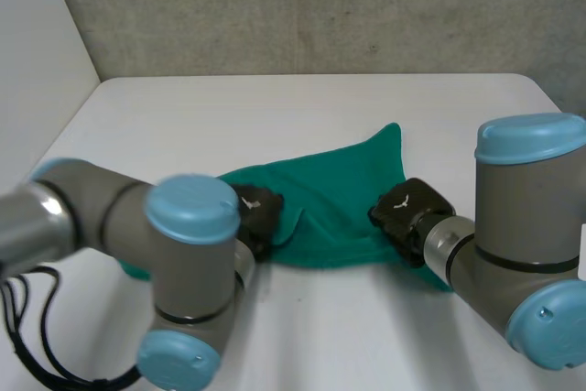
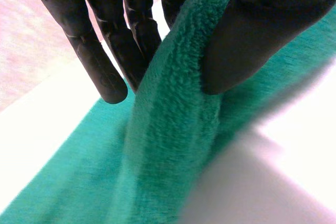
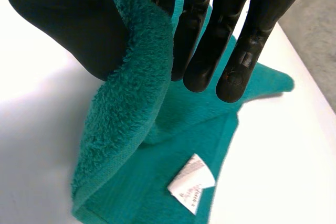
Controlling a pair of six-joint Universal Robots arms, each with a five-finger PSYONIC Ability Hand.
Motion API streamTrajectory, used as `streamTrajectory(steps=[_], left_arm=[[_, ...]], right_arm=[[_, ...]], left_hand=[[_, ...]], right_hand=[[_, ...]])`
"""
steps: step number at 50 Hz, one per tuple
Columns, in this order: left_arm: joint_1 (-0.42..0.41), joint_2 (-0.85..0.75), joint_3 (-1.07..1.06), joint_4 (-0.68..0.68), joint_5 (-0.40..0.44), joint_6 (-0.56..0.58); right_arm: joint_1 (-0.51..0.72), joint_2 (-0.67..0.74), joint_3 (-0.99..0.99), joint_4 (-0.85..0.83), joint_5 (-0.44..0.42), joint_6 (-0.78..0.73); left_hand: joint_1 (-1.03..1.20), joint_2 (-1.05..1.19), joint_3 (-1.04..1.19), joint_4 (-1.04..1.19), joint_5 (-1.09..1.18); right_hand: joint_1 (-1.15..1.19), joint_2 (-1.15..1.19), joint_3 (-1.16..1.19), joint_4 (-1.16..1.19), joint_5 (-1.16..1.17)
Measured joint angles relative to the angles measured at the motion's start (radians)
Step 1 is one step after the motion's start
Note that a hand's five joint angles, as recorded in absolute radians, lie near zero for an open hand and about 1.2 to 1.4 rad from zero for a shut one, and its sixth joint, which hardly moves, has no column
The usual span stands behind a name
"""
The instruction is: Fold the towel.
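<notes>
Head view: green towel (image 1: 339, 199) lies rumpled on the white worktop (image 1: 275, 107), about midway across and nearer the 6 o'clock edge; one corner (image 1: 392, 135) sticks out flat toward 1 o'clock; the rest is a loose, uneven spread with soft ridges. Left hand (image 1: 258, 217) sits at the towel's 9 o'clock edge, at the end of the left arm (image 1: 137, 217), which comes in from 8 o'clock; right hand (image 1: 409, 208) sits at the towel's 3 o'clock edge, at the end of the right arm (image 1: 522, 226), which comes in from 4 o'clock; the two hands are apart, with a stretch of towel between them. Left wrist view: a raised ridge of the towel is pinched between the thumb (image 2: 247, 40) on one side and the straight fingers (image 2: 100, 61) on the other; the ridge stands up off the worktop while the cloth beyond it lies flat; hand state: holding the towel, narrow pinch. Right wrist view: same kind of grasp; the thumb (image 3: 68, 24) presses a thick fold of towel against the straight fingers (image 3: 241, 51); the fold hangs from the pinch down to the layer on the worktop; hand state: holding the towel, narrow pinch. Under the right hand's fingertips a white label (image 3: 191, 182) lies on the flat layer, close to its edge; the pointed corner reaches out past the fingertips onto bare worktop.
</notes>
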Motion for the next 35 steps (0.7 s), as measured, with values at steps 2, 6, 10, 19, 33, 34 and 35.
streamTrajectory(steps=[2,6,10,19,33,34,35], left_arm=[[0.022,0.066,-0.025,0.000,-0.010,0.011],[0.071,0.178,-0.081,-0.001,-0.010,0.038],[0.137,0.274,-0.175,-0.002,0.030,0.106],[0.229,0.219,-0.222,0.038,0.099,0.247],[0.265,0.143,0.391,0.301,0.096,0.308],[0.267,0.149,0.417,0.322,0.095,0.307],[0.269,0.155,0.442,0.344,0.094,0.307]], right_arm=[[-0.005,-0.010,-0.009,0.011,0.009,-0.004],[-0.010,-0.032,-0.022,0.046,0.019,-0.011],[-0.011,-0.048,-0.032,0.126,0.025,-0.038],[-0.002,0.035,-0.120,0.193,0.041,-0.130],[0.006,0.097,-0.623,-0.263,0.199,-0.130],[0.005,0.087,-0.632,-0.299,0.201,-0.131],[0.005,0.075,-0.638,-0.336,0.203,-0.132]], left_hand=[[0.000,0.001,0.001,0.000,0.000],[0.000,0.001,0.002,0.000,0.000],[0.000,0.002,0.002,0.000,0.000],[0.000,0.003,0.005,0.004,0.000],[0.000,0.004,0.007,0.005,0.000],[0.000,0.004,0.007,0.005,0.000],[0.000,0.004,0.007,0.005,0.000]], right_hand=[[0.000,0.000,0.000,0.000,0.000],[0.000,0.000,0.000,0.000,0.000],[0.000,0.000,0.000,0.000,0.000],[0.000,0.000,0.000,0.000,0.000],[0.000,0.003,0.000,0.000,0.000],[0.000,0.003,0.000,0.000,0.000],[0.000,0.003,0.000,0.000,0.000]])
